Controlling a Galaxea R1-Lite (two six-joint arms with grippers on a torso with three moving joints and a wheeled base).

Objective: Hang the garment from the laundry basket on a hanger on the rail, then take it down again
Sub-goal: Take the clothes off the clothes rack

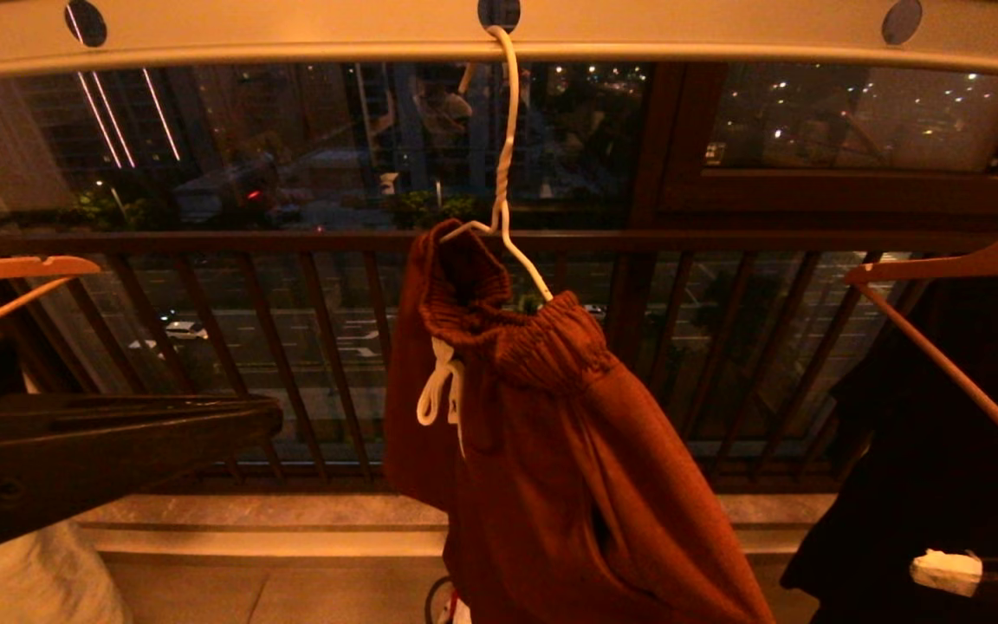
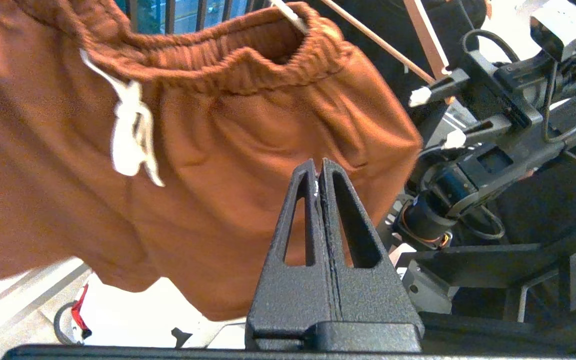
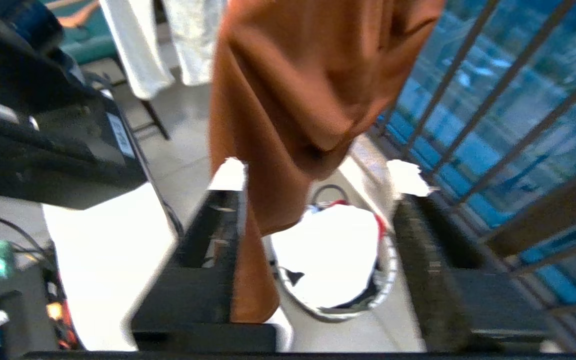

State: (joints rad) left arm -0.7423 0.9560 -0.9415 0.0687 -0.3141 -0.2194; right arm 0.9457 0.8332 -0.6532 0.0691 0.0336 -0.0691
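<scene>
Garment (image 1: pixel 551 433) hangs bunched on hanger (image 1: pixel 503 173), hook in rail (image 1: pixel 291 39) hole. Left gripper (image 2: pixel 318 167) pressed closed, empty, near-left. Right gripper (image 3: pixel 318 185) spread, empty, right of garment, pointing toward it. Advice: for take-down, grip hanger neck, lift hook clear before pulling.

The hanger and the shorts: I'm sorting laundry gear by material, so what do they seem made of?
The hanger looks like thin wire with a smooth white coating: its neck is twisted and it bends sharply at the shoulder. The shorts look like soft, matte rust-brown knit or fleece, judging by the gathered ribbed waistband and loose folds; the exact fibre can't be told.
</scene>
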